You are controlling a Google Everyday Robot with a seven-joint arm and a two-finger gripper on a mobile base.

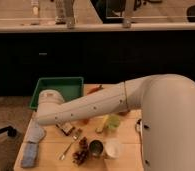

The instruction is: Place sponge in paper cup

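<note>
The sponge (pixel 28 155), a small flat blue block, lies at the table's front left corner, just in front of a pale grey-blue cloth (pixel 35 132). The white paper cup (pixel 112 148) stands upright near the front middle, next to a dark metal cup (pixel 96 148). My white arm (pixel 91 105) reaches from the right across the table to the left. My gripper (pixel 66 129) is hidden under the arm's rounded end, open and empty. It is near the cloth, behind and to the right of the sponge, and left of the paper cup.
A green tray (pixel 41 89) sits at the back left. A yellow-green cup (pixel 111 122), an orange fruit (pixel 85 120), dark grapes (pixel 81 153), a piece of cutlery (pixel 70 146) and an orange item (pixel 94 90) crowd the table's middle. A dark counter runs behind.
</note>
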